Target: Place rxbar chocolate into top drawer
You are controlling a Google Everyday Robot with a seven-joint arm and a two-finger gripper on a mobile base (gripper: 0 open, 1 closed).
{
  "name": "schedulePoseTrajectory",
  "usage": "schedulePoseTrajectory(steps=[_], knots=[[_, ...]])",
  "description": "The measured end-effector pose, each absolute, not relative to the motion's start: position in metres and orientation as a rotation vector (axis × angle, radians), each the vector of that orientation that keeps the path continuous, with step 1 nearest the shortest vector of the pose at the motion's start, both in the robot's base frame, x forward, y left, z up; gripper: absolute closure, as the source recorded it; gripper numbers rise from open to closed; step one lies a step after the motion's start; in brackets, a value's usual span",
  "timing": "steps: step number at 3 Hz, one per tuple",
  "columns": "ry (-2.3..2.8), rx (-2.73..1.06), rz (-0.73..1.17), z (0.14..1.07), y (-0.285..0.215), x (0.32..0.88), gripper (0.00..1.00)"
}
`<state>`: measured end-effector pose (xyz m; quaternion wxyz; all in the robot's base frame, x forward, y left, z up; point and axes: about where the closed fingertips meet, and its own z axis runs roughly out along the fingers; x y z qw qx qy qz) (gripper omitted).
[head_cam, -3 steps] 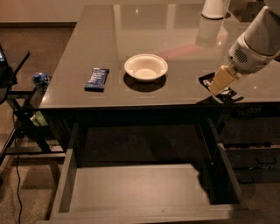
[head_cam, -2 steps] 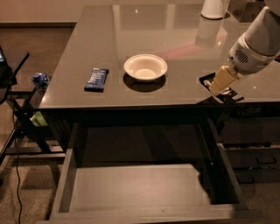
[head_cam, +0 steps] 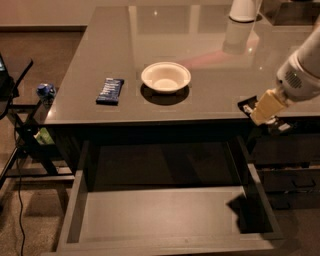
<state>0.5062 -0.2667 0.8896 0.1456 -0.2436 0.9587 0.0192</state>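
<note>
The rxbar chocolate (head_cam: 246, 104), a flat bar in a black wrapper, is at the table's front right edge, mostly hidden by the beige fingers (head_cam: 265, 106). My gripper (head_cam: 267, 114) is shut on it and holds it at the edge, just above and to the right of the open top drawer (head_cam: 160, 215). The drawer is pulled out under the table, wide and grey, with nothing in it. The white arm reaches in from the upper right.
A white bowl (head_cam: 165, 77) sits mid-table and a dark blue-wrapped bar (head_cam: 110, 90) lies left of it. A white container (head_cam: 243, 9) stands at the back. A dark drawer unit (head_cam: 290, 175) is at the right, a black stand (head_cam: 20, 130) and cable at the left.
My gripper has moved a little toward the table's front edge and to the right, and the black bar has moved with it. The bowl, the blue bar and the drawer have not moved.
</note>
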Motion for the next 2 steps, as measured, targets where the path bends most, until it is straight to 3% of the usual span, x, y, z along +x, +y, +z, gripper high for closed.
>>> schedulePoseTrajectory(steps=[2], knots=[[2.811, -0.728, 0.112, 0.8603, -0.2609, 0.4717, 1.0]])
